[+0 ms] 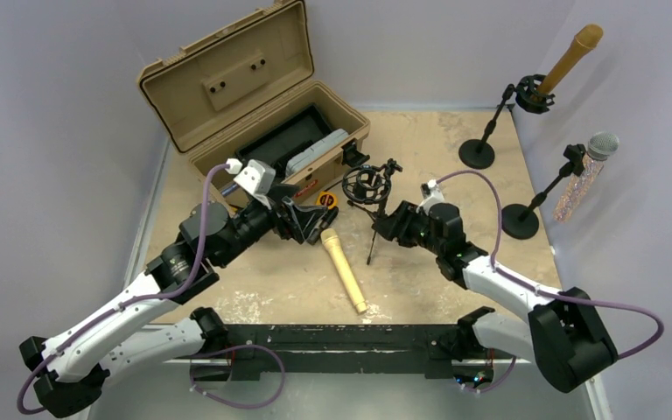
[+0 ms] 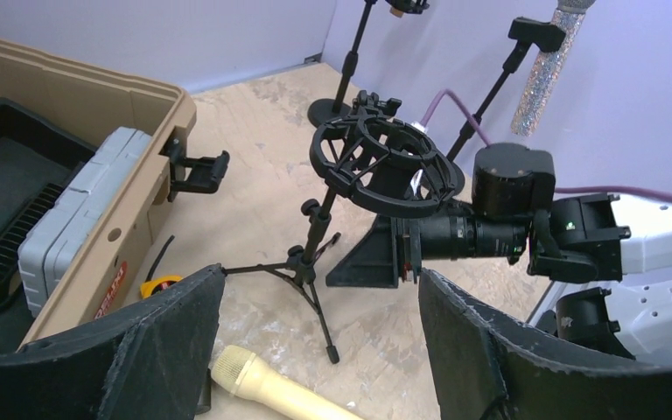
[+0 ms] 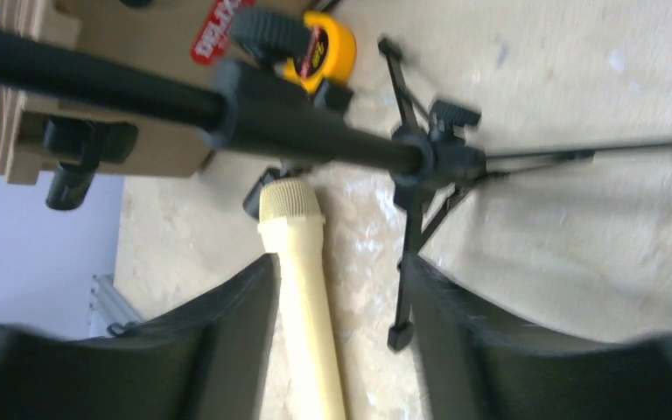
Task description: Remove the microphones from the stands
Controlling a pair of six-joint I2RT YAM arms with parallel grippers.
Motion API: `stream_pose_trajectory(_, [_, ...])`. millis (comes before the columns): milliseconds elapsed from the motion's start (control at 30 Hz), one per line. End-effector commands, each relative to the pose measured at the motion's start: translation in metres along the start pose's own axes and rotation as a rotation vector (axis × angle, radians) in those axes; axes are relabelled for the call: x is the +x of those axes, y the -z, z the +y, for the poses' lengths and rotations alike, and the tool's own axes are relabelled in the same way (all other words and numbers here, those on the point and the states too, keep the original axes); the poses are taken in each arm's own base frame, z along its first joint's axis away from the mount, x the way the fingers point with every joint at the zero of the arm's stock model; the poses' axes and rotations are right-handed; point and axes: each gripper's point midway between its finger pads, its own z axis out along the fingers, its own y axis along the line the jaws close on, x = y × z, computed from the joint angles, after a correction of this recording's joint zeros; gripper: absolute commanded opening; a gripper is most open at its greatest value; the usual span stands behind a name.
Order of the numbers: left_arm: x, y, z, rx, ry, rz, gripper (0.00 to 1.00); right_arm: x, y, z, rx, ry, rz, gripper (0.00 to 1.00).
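Obs: cream plastic microphone (image 1: 343,267) lies flat on bench (image 1: 447,297), out of black tripod stand (image 1: 369,188); ring mount empty. Both empty: left pincer (image 1: 311,226) wide by its head, right pincer (image 1: 383,226) parted near pole. Risk: right arm tips light stand. Right wrist view shows tripod foot just beside microphone.

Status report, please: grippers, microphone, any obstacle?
Left gripper and right gripper open, empty. Microphone lies on table, out of stand. Nothing blocking it.
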Motion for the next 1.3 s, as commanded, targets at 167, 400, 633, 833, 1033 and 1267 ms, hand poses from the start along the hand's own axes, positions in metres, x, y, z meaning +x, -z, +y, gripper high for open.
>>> stream_pose_trajectory(167, [-0.006, 0.007, 0.006, -0.023, -0.001, -0.040, 0.79, 0.030, 0.008, 0.019, -0.179, 0.018, 0.113, 0.00])
stream_pose_trajectory(400, [-0.002, 0.004, 0.005, -0.020, 0.005, -0.031, 0.79, 0.035, -0.019, 0.011, -0.159, -0.054, 0.129, 0.00])
stream_pose_trajectory(633, [0.000, 0.002, 0.005, -0.019, 0.003, -0.021, 0.79, 0.036, -0.047, -0.012, -0.050, -0.090, 0.130, 0.00])
stream_pose_trajectory(833, [0.001, 0.002, 0.007, -0.026, 0.002, -0.020, 0.78, 0.028, -0.050, -0.061, 0.269, -0.227, 0.060, 0.00])
stream_pose_trajectory(1033, [0.000, 0.002, 0.005, -0.019, 0.002, -0.019, 0.78, 0.030, -0.048, -0.085, 0.367, -0.295, 0.058, 0.00])
stream_pose_trajectory(1267, [-0.003, 0.005, 0.006, -0.024, -0.005, -0.028, 0.78, 0.015, -0.041, -0.097, 0.397, -0.372, 0.029, 0.00])
